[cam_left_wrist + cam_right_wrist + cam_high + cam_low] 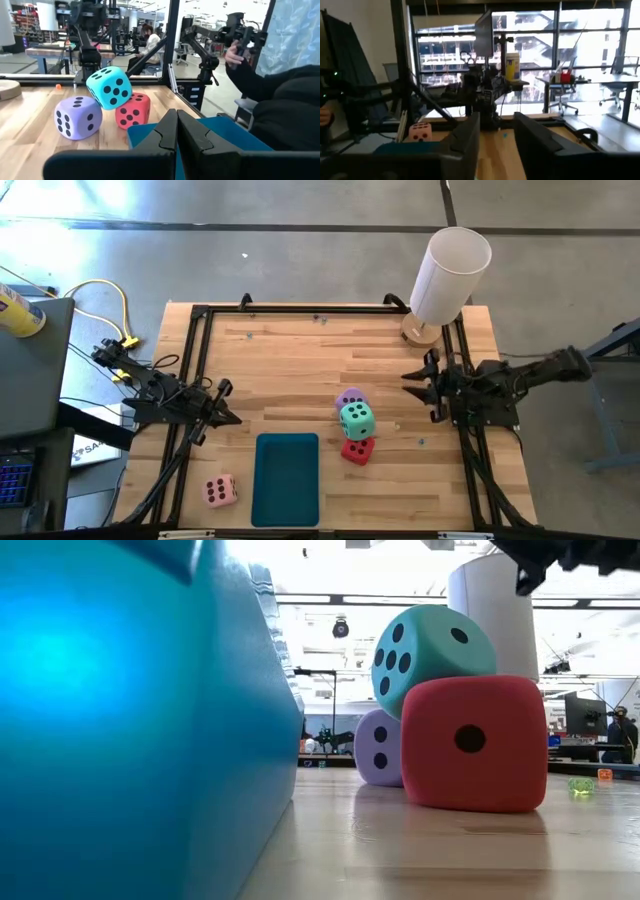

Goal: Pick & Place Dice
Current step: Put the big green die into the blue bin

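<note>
Three dice are piled right of the table's middle. The mint green die (357, 421) sits tilted on top, resting on the red die (357, 450) and leaning on the lilac die (350, 398). They also appear in the left wrist view: green die (109, 87), red die (133, 111), lilac die (77, 117). A pale pink die (221, 491) lies alone at the near left. My left gripper (228, 412) is shut and empty at the table's left side. My right gripper (418, 392) hovers open and empty to the right of the pile, with its fingers (465, 137) apart.
A flat teal tray (286, 478) lies near the front edge between the pink die and the pile. A white cylinder (448, 280) stands at the far right corner. A black frame (300, 310) borders the wooden table. A person (280, 105) sits beyond the table's right side.
</note>
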Robot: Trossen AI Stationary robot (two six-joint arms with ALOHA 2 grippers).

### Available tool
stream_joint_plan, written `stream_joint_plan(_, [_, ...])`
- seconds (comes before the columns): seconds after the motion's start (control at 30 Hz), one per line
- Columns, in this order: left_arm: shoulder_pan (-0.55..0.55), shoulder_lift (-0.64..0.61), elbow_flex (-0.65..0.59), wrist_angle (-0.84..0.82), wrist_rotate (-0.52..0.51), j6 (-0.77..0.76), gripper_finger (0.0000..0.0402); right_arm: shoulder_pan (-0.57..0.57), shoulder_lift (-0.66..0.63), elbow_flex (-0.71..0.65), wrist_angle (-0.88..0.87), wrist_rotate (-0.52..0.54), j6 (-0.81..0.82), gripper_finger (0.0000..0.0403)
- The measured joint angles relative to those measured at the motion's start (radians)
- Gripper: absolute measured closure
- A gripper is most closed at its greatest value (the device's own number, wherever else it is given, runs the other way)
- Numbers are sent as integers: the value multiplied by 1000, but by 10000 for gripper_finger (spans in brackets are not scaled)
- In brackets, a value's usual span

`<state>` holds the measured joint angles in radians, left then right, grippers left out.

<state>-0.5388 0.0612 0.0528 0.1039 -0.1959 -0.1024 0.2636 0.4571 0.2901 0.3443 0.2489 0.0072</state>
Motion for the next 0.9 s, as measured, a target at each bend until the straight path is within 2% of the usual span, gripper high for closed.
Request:
stream_joint_plan(0.1, [0, 0, 0, 14, 0, 6, 401, 98, 127, 72, 32, 102, 4, 222])
stream_joint_plan(0.3, [1, 0, 0, 18, 0, 107, 401, 269, 379, 233, 33, 388, -57, 141])
stream_joint_plan(0.47, [1, 0, 0, 17, 0, 131, 401, 369, 581, 351, 12, 683, -118, 98])
stream_joint_plan(0.57, [1, 0, 0, 18, 1, 90, 401, 425, 675, 406, -10, 814, -109, 82])
stream_joint_plan(0.7, [2, 0, 0, 18, -5, 99, 401, 485, 772, 439, -16, 899, -29, 72])
stream_joint_plan(0.9, [2, 0, 0, 17, -15, 59, 401, 545, 848, 439, -32, 906, 134, 70])
